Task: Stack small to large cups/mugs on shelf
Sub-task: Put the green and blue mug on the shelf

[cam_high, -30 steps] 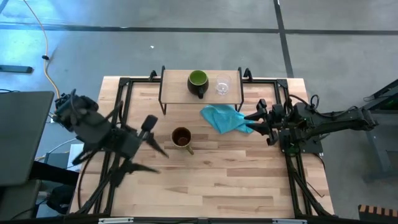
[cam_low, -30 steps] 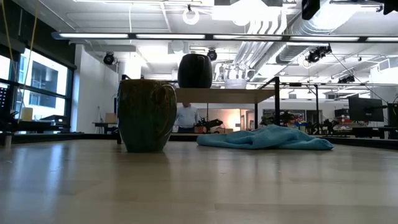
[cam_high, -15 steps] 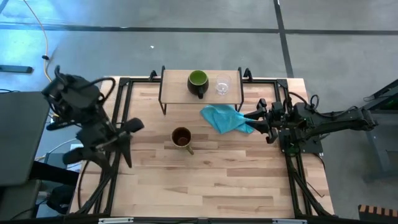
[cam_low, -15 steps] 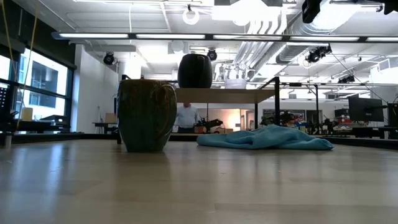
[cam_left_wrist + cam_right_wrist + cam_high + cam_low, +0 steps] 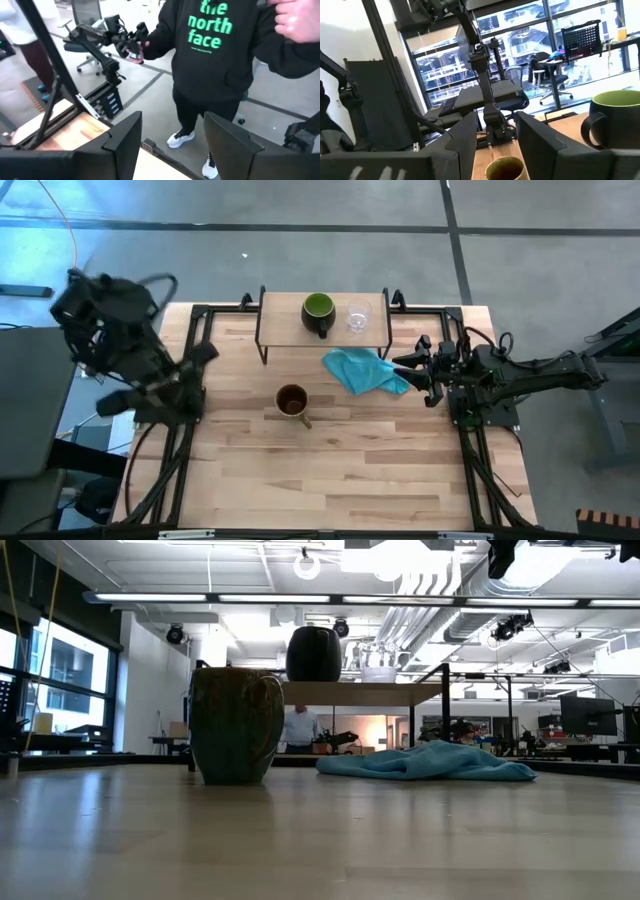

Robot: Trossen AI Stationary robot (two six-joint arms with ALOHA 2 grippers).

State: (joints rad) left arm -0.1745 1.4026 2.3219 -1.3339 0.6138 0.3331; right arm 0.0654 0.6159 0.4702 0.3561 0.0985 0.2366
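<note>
The dark mug with green inside (image 5: 318,313) and the small clear glass cup (image 5: 357,318) stand side by side on the shelf (image 5: 280,320) at the table's far edge. The low view shows them there too, the mug (image 5: 313,653) and the glass (image 5: 378,660). The tan-brown handled mug (image 5: 292,401) stands upright on the table in front of the shelf, also in the low view (image 5: 237,725). My left gripper (image 5: 205,352) is open and empty, raised at the table's left edge. My right gripper (image 5: 410,370) is open and empty, level above the table, right of the mugs.
A crumpled blue cloth (image 5: 363,370) lies on the table between the brown mug and my right gripper, just in front of the shelf's right end. A person in a black hoodie (image 5: 215,50) stands beyond the table's edge. Bare wood lies toward the near edge (image 5: 340,480).
My left gripper has drawn back from beside the brown mug toward the table's left and far edges, rising and turning outward, still empty. The mugs, cup and cloth have stayed in place.
</note>
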